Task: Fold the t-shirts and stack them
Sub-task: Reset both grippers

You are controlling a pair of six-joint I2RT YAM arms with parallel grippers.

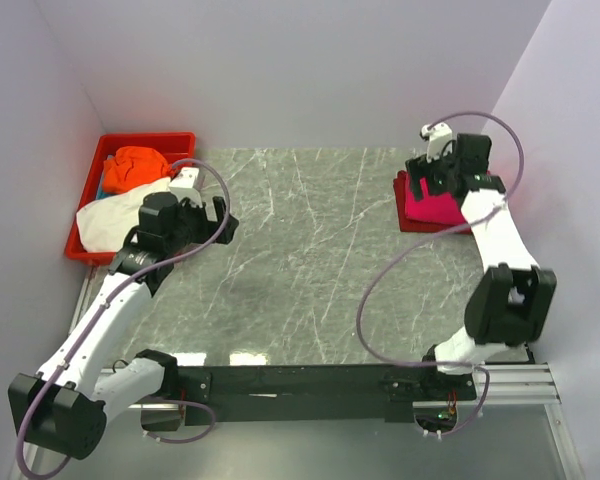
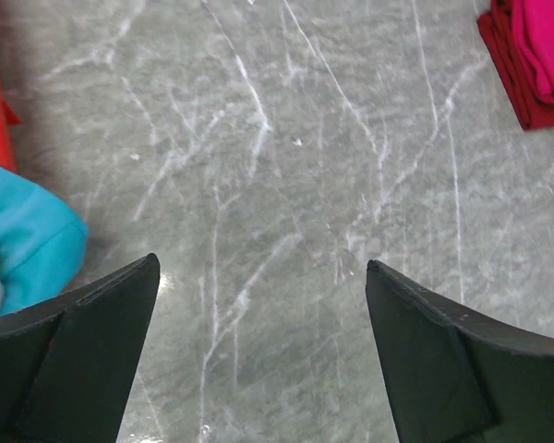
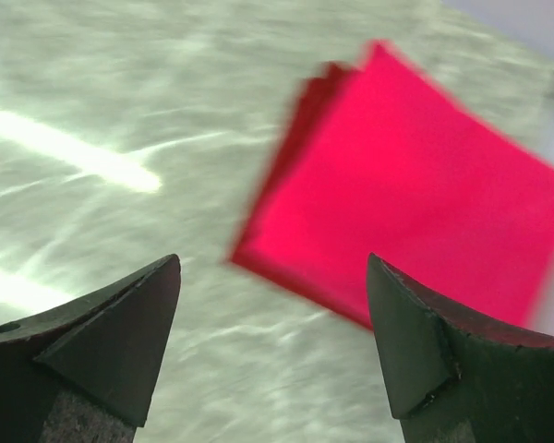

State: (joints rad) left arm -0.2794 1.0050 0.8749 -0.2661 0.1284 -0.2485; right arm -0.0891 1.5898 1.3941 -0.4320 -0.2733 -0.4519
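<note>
The counter (image 1: 310,260) looks like polished grey stone veined in white, smooth and glossy enough to throw back streaks of light, while the tray (image 1: 145,139) is hard red plastic with a slight sheen. The pink-red t-shirt (image 3: 415,185), darker red t-shirt (image 2: 506,69), orange t-shirt (image 1: 138,165), white t-shirt (image 1: 110,218) and teal t-shirt (image 2: 28,240) are all soft matt cloth. The left gripper (image 2: 263,268) and right gripper (image 3: 272,263) have jaws of matt black plastic, faintly grainy on the right one.

pale lilac walls (image 1: 280,60) close in a grey white-veined marble table (image 1: 310,260) streaked with bright glare (image 3: 83,161).
</note>
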